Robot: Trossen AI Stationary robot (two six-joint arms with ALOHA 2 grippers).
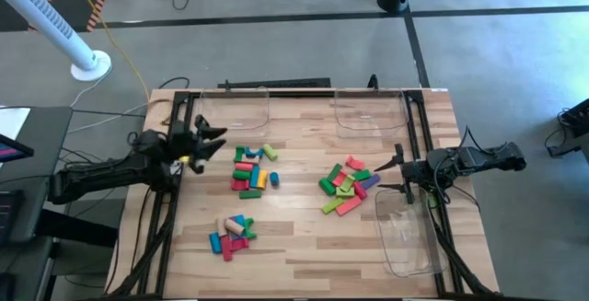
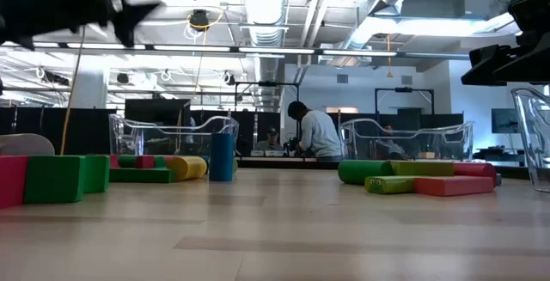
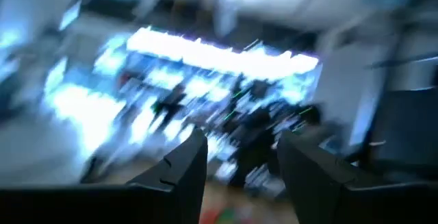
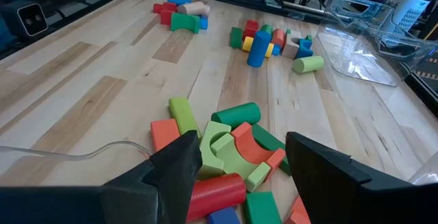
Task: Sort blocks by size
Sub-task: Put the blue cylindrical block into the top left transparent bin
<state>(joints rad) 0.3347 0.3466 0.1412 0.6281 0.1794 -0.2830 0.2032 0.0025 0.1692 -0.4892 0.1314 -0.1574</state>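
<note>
The blocks lie on the table in three heaps: a middle heap (image 1: 253, 167), a small heap near the front (image 1: 232, 234) and a right heap (image 1: 348, 188). My left gripper (image 1: 217, 140) hangs above the table left of the middle heap, tipped upward and open. In the left wrist view its fingers (image 3: 239, 145) have nothing between them. A small yellow piece (image 1: 195, 163) shows under that hand; I cannot tell what it is. My right gripper (image 1: 398, 174) stands open just right of the right heap, pointing at it (image 4: 236, 148), and touches no block.
Two clear trays stand along the far edge (image 1: 232, 112) (image 1: 370, 112), and a third (image 1: 409, 237) lies at the right, below my right arm. Bare wood stretches between the heaps and along the front. A person (image 2: 314, 135) sits in the room beyond.
</note>
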